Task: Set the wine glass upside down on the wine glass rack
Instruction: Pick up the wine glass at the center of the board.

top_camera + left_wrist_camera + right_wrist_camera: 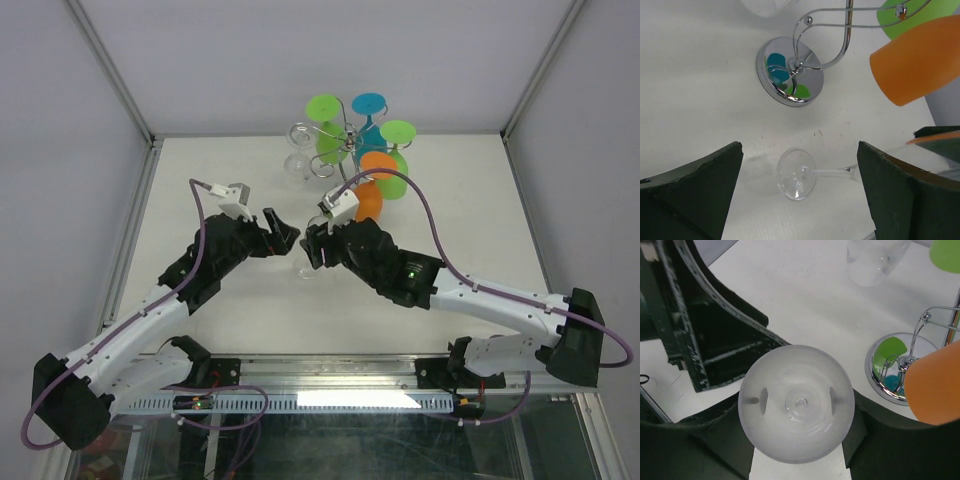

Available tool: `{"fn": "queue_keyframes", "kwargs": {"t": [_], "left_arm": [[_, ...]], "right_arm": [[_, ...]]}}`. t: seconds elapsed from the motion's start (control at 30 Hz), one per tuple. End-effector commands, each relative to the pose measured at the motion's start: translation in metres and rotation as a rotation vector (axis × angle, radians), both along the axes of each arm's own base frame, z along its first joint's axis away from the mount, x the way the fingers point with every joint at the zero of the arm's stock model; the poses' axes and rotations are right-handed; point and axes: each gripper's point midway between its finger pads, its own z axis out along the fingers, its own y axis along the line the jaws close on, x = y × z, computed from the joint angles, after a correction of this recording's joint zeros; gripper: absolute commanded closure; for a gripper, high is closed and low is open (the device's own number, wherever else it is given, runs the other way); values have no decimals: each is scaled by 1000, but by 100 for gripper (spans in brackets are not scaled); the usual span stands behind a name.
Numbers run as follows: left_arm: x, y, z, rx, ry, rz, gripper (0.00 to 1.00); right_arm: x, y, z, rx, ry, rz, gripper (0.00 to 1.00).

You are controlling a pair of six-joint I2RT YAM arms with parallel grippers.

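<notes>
A clear wine glass (796,402) lies sideways between my right gripper's (796,407) fingers, which are shut on its bowl. Its stem and round foot (796,173) show in the left wrist view, well above the table. My left gripper (800,149) is open, its fingers (695,185) wide on either side of the foot and not touching it. In the top view both grippers meet at mid-table, left (281,232) and right (316,246). The chrome wine glass rack (345,150) stands behind them; its round base (790,71) also shows in the right wrist view (892,371).
The rack holds green (323,108), blue (369,104) and orange (378,166) glasses upside down, plus a clear one (297,150) on its left. An orange bowl (915,60) hangs close to my grippers. Grey walls enclose the white table (200,170).
</notes>
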Motion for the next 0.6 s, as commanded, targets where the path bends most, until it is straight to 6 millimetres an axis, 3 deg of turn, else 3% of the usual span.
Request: {"fn": "queue_keyframes", "kwargs": {"t": [0.0, 0.27, 0.43, 0.57], "left_arm": [[-5, -21, 6, -117, -9, -34, 5], [-19, -53, 6, -199, 6, -116, 6], [-25, -60, 1, -236, 17, -145, 7], [-24, -57, 4, -239, 8, -133, 8]], "right_arm": [[-1, 3, 74, 176, -103, 16, 50], [-1, 3, 111, 245, -173, 30, 51], [-1, 3, 129, 279, -205, 35, 52], [0, 0, 132, 280, -216, 26, 53]]}}
